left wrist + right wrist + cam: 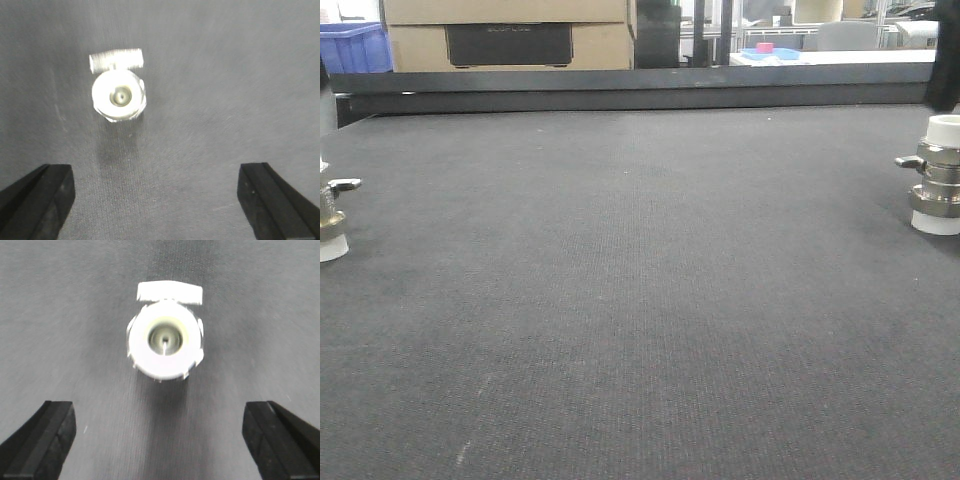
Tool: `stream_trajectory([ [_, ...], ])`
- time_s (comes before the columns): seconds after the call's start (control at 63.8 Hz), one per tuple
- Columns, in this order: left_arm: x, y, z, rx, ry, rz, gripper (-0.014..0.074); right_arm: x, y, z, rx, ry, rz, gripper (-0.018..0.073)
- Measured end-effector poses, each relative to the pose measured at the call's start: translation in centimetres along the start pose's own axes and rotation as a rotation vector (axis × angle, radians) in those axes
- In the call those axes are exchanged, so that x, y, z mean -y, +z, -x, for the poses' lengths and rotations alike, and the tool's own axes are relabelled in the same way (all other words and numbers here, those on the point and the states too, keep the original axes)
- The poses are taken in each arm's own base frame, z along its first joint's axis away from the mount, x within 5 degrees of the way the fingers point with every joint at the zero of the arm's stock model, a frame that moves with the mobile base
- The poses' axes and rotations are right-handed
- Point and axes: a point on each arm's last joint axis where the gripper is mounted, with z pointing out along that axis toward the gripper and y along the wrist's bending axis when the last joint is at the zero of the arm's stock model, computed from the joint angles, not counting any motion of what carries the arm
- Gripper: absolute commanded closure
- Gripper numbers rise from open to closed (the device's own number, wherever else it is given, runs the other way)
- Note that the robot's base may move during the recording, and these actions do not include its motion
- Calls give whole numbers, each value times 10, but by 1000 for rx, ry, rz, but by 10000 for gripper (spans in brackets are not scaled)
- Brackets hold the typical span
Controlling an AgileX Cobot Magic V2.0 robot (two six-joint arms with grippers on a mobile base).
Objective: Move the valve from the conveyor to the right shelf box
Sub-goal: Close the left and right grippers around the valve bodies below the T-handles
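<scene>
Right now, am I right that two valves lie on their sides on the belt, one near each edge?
Not quite: the left valve and the right valve stand upright on the belt, one near each edge; the front view shows it.

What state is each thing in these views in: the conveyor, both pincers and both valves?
Conveyor, bearing both valves; running or stopped, cannot tell.
Left pincer, open, holding nothing.
Right pincer, open, holding nothing.
Valve in left wrist view, upright on the conveyor, ungripped.
Valve in right wrist view, upright on the conveyor, ungripped.
</scene>
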Motion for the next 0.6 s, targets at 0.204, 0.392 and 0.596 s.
stream_trajectory([
  [0.204, -2, 23, 6, -45, 5, 12, 42, 6, 32, 8, -10, 10, -4, -1],
  [0.392, -3, 28, 8, -50, 6, 14, 42, 5, 58, 14, -17, 2, -4, -1],
  [0.596, -3, 28, 8, -47, 6, 14, 45, -4, 73, 20, 12, -28, -2, -1],
])
